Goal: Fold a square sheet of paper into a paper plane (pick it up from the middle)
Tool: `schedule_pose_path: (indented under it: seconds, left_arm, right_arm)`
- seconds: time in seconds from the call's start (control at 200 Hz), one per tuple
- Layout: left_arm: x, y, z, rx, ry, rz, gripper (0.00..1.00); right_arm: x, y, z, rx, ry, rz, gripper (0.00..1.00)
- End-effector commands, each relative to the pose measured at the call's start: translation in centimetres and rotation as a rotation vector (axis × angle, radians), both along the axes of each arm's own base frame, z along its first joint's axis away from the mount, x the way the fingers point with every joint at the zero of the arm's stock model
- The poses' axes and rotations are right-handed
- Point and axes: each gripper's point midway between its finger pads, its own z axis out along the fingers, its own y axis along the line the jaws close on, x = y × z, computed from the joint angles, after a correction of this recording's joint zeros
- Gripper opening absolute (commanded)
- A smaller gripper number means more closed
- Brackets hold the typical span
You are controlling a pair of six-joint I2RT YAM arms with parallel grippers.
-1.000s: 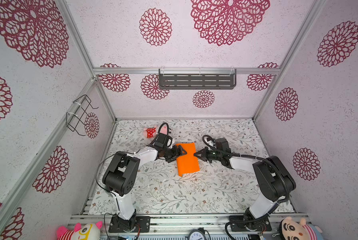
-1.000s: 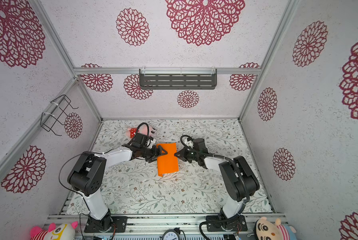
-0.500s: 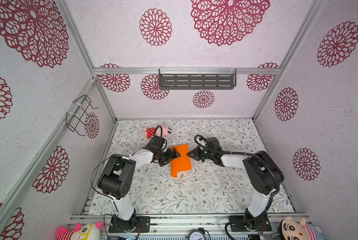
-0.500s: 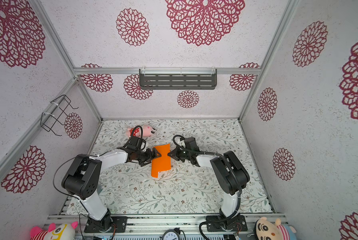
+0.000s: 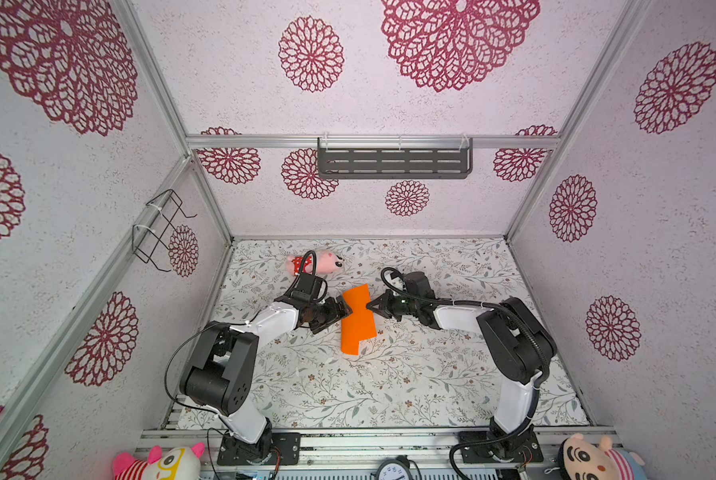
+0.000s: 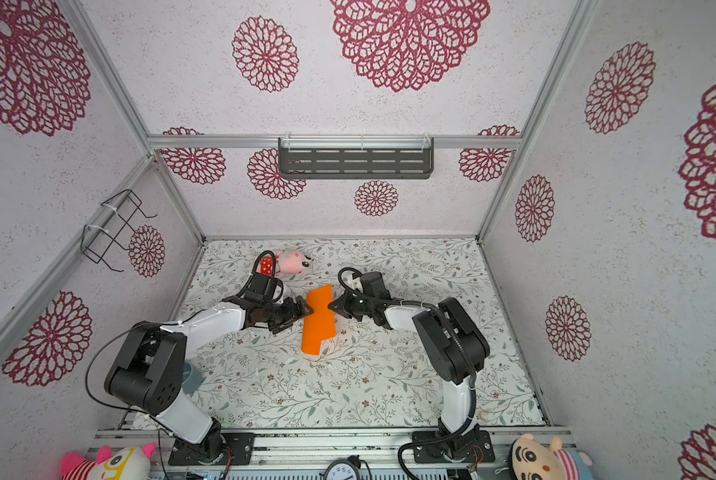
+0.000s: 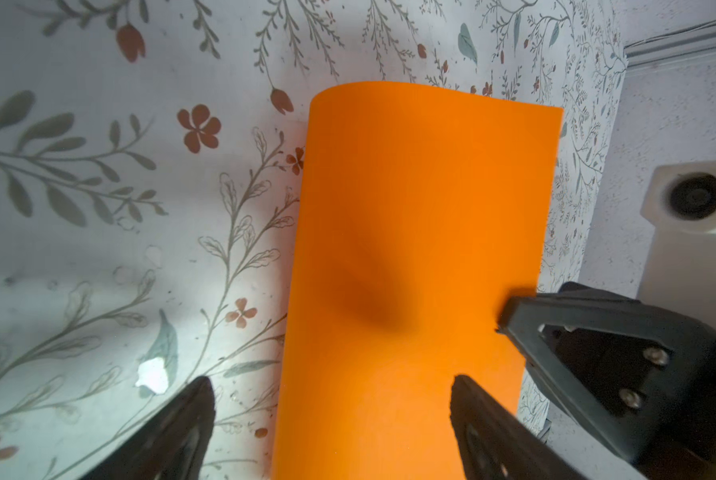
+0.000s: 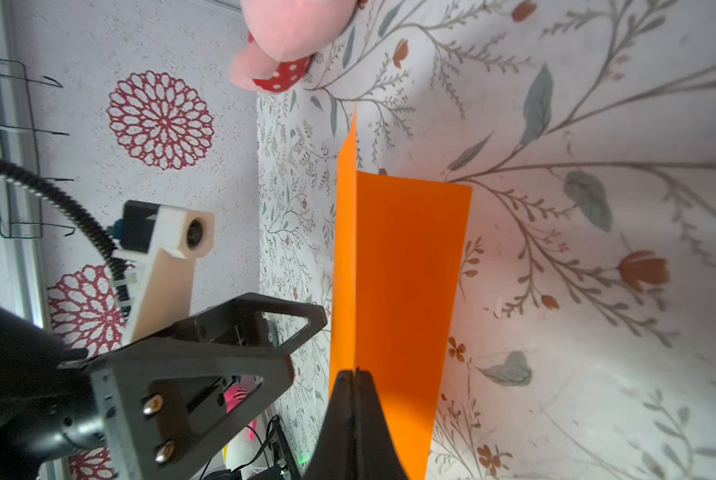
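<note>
Since 1 second ago the square sheet of paper (image 5: 358,322) has narrowed from a broad panel to a slim folded strip and drifted a little toward my left side. On the left, my left hand (image 7: 331,380) stands spread wide in front of the sheet's face, holding nothing. At centre the sheet stands on edge over the worktop (image 5: 389,386), bent along 1 lengthwise crease. To the right, my right hand (image 8: 354,374) is pinched fully closed on a free edge of the sheet. I judge this the first half-fold. Next I must close my left hand on the doubled layers and press the crease flat and square.
</note>
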Motion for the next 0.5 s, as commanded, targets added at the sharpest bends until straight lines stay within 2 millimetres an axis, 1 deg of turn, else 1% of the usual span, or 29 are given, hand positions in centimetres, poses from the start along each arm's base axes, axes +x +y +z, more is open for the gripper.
schedule_pose_path:
  seconds: [0.0, 0.26, 0.495]
  left_arm:
    - [-0.1, 0.0, -0.4, -0.005, 0.019, -0.011, 0.89]
    - [-0.5, -0.3, -1.7, 0.031, 0.066, -0.059, 0.83]
    - [-0.7, -0.2, -2.9, 0.106, 0.111, -0.100, 0.76]
  right_arm:
    - [0.8, 0.8, 0.0, 0.004, 0.012, -0.037, 0.05]
    - [0.8, 2.1, -1.8, 0.007, 0.065, -0.070, 0.06]
    - [0.5, 3.2, -2.8, -0.002, 0.085, -0.055, 0.08]
